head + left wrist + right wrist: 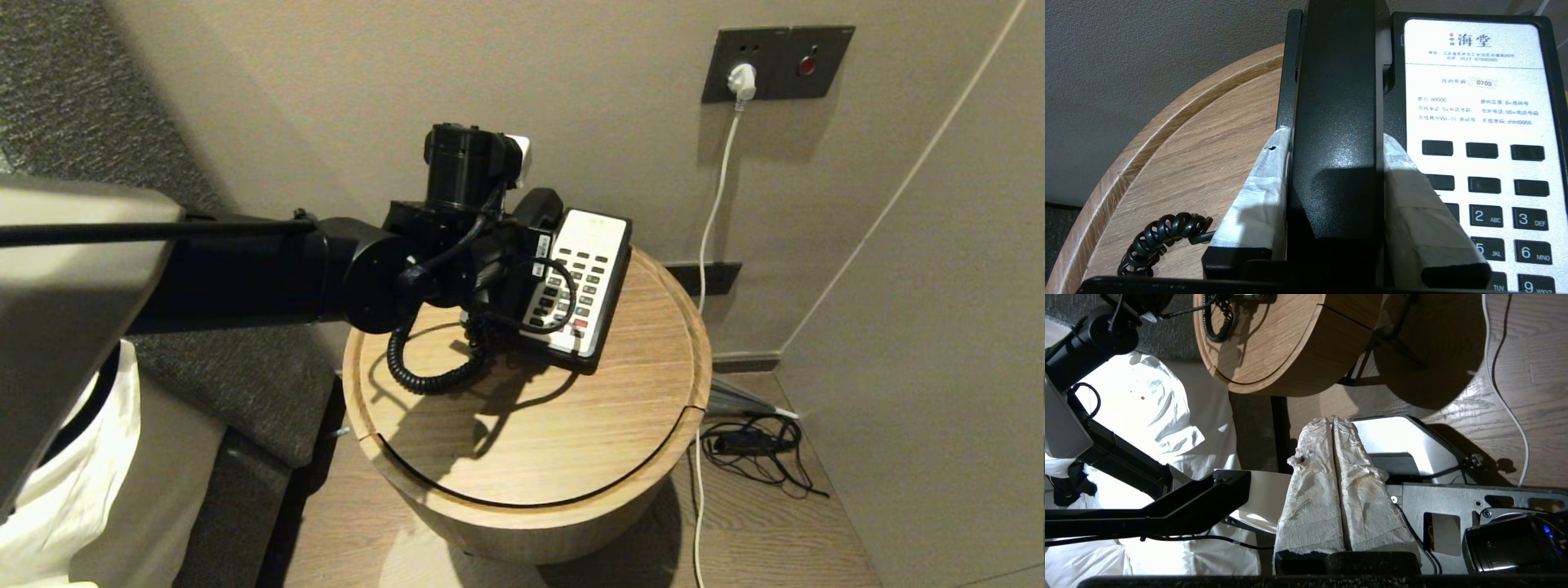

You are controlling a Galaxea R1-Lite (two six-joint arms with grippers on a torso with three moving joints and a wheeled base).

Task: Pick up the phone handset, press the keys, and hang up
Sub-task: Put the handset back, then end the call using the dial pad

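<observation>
Our left gripper (1335, 179) has its paper-wrapped fingers (1257, 192) clamped on either side of the black handset (1337, 102), which lies in the cradle beside the keypad (1490, 196), its long axis running toward the wall. The phone (584, 282) sits at the back of the round wooden table (531, 425). Our right gripper (1333, 477) is parked low beside the base, fingers pressed together on nothing.

Matt textured handset (1337, 122), wood-grain table (1208, 155), prob. veneer

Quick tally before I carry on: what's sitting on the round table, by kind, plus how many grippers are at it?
Phone base: 1
Handset: 1
Coiled cord: 1
Grippers at the table: 1, the left gripper, around the handset; the right gripper is parked low, off the round table.
Total: 4
</observation>
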